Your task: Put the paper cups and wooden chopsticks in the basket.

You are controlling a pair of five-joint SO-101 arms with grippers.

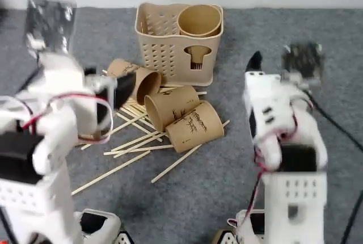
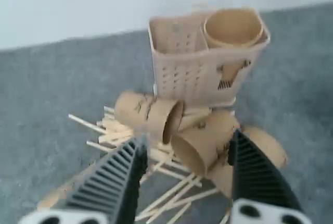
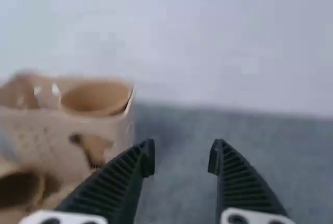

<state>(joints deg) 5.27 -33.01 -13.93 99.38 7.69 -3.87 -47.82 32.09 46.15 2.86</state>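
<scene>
One paper cup (image 1: 199,20) stands in the basket (image 1: 170,57) at the far middle of the desk (image 1: 329,34); three more cups (image 1: 195,126) lie just in front of it over scattered wooden chopsticks (image 1: 133,148). The left gripper (image 2: 186,148) hangs near that pile with its fingers (image 2: 117,177) spread and empty. The right gripper (image 3: 181,156), right of the basket, is released too.

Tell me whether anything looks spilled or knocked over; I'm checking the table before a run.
Yes. Three cups lie tipped on their sides in front of the basket, on a scattered heap of chopsticks that point every way. A fourth cup stands upright in the basket. Nothing looks damaged.
</scene>
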